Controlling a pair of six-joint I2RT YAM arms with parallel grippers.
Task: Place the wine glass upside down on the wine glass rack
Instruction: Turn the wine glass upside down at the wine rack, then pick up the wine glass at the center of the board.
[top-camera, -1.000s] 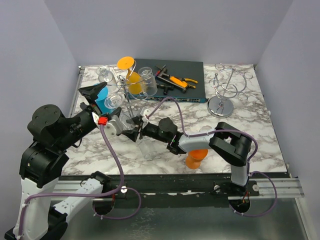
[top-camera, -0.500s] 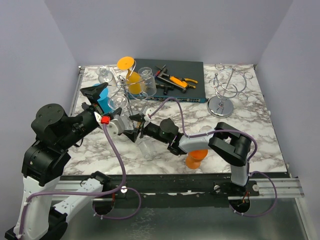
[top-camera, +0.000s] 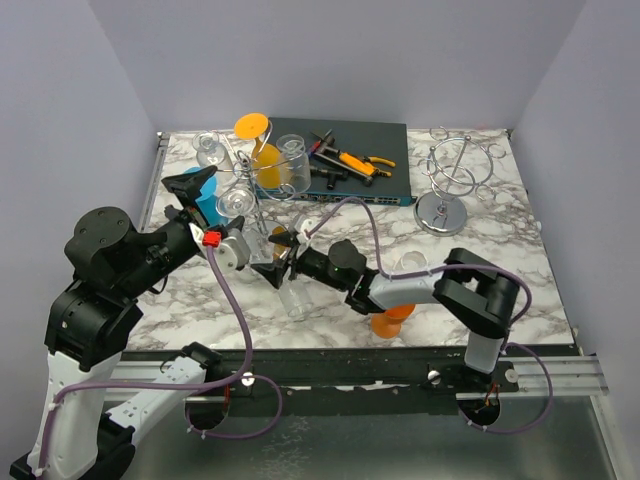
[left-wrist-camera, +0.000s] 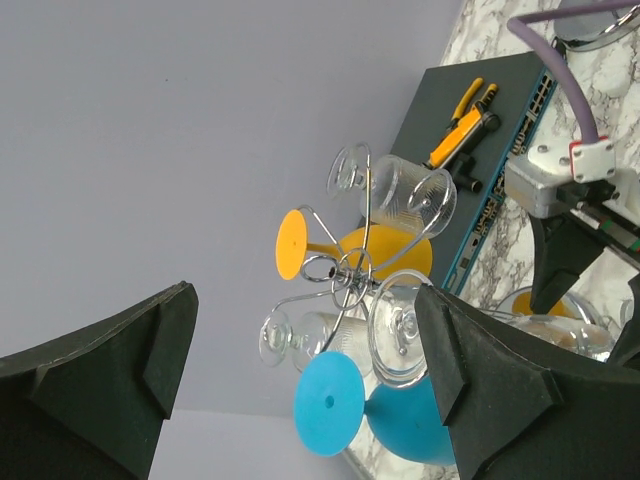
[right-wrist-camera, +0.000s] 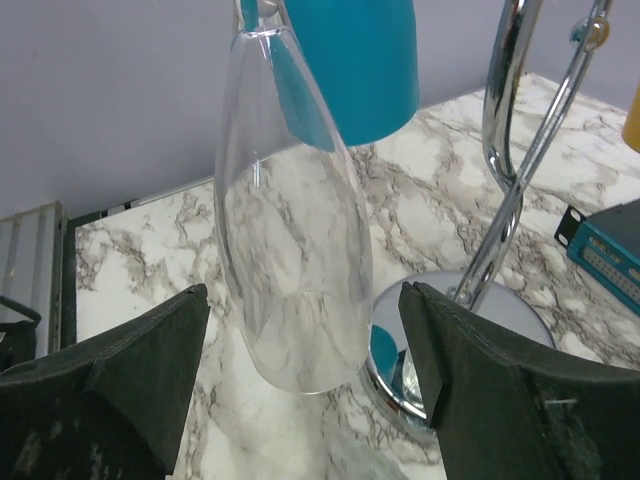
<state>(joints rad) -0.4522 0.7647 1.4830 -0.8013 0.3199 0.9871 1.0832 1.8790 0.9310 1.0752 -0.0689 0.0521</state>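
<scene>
The right tool (right-wrist-camera: 302, 292) stands open around a clear wine glass (right-wrist-camera: 295, 270). One finger is on each side with a gap to the bowl, so it grips nothing. The glass hangs upside down, rim toward the marbled surface (top-camera: 520, 260), on the rack (left-wrist-camera: 345, 283). Its stem and foot are cut off at the top of the right wrist view, so the wire that carries it is out of sight there. Just behind it hangs a blue glass (right-wrist-camera: 350, 60), also cropped, and beside it the rack's chrome post drops to a round base. The left tool (left-wrist-camera: 305, 295) is spread wide close to the rack and is empty. The rack also carries an orange glass (left-wrist-camera: 385, 255) and several clear ones, which are hard to tell apart from above. Behind the rack lies a dark box (top-camera: 395, 140) with pliers (top-camera: 360, 160) on top; any print on its front is too small to read. A second rack (top-camera: 450, 180) stands beyond the box, well apart from the first. The right arm hides part of an orange cup (top-camera: 390, 318).
</scene>
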